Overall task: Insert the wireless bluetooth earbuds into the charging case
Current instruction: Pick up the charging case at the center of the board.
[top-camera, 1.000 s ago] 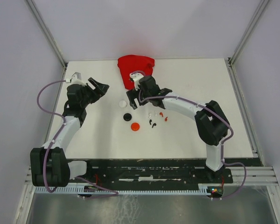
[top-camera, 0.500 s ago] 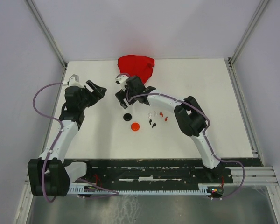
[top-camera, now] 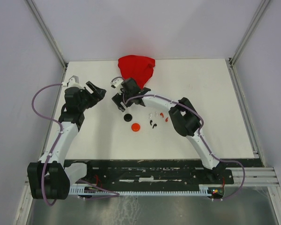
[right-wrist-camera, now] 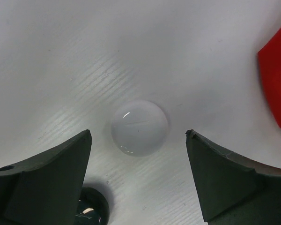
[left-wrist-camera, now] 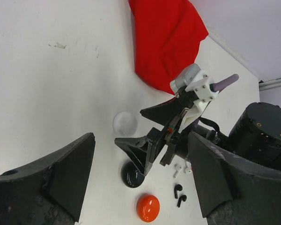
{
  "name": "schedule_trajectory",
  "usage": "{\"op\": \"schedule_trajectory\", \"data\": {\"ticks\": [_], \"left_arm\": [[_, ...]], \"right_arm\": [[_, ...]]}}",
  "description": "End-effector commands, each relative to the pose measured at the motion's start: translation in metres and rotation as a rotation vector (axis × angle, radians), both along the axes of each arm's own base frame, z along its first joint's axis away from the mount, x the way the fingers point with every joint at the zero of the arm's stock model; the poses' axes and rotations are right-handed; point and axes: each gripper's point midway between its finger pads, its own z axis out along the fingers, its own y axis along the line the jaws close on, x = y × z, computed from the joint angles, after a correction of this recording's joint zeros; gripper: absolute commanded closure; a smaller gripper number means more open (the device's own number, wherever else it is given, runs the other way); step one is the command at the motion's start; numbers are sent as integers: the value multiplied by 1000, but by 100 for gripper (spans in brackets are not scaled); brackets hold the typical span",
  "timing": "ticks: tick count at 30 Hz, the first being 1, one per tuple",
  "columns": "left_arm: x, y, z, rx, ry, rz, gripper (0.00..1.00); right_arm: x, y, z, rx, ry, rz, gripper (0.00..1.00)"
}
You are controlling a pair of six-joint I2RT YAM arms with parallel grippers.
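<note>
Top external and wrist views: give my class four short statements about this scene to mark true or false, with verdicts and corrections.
1. In the right wrist view, the white case shows between the open fingers of the right gripper. True.
2. The left gripper holds the red case. False: it is open and empty, and the red case lies on the table.
3. The red cloth lies at the far edge of the table. True.
4. The black earbuds sit inside the black case. False: they lie loose on the table near the red case.
</note>
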Motion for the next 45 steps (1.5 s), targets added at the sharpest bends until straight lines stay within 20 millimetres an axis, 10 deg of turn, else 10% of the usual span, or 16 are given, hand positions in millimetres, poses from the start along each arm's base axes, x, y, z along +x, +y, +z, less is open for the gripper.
{"op": "schedule_trajectory", "data": {"ticks": [1,27,45], "left_arm": [[0,3,11,43,-44,-3,14],[1,7,7,42,-33,22,13],[1,8,5,35,-31,28,14]], "right_arm": [[3,15,12,22,-31,30,10],[12,10,-11,-50,-44,0,26],[14,9,13,13,-121,-3,66]]}}
